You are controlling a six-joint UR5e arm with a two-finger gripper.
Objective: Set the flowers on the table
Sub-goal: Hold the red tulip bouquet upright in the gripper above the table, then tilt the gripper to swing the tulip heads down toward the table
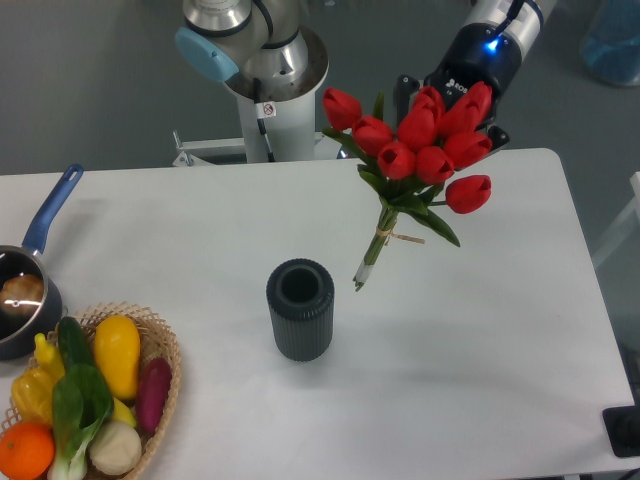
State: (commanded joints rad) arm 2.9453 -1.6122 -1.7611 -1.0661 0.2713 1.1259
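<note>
A bunch of red tulips, the flowers (425,145), hangs tilted over the back right part of the white table (480,330). Its green stems, tied with tan string, slant down and left to a tip (359,285) just right of the black vase. I cannot tell whether that tip touches the table. My gripper (450,115) is behind the tulip heads and shut on the bunch. One dark finger (404,95) shows to the left of the blooms. Its grip point is hidden by the flowers.
A black ribbed vase (299,309) stands upright near the table's middle. A wicker basket of vegetables (160,420) sits at the front left, with a blue-handled pot (25,290) behind it. The robot base (270,90) rises behind the table's back edge.
</note>
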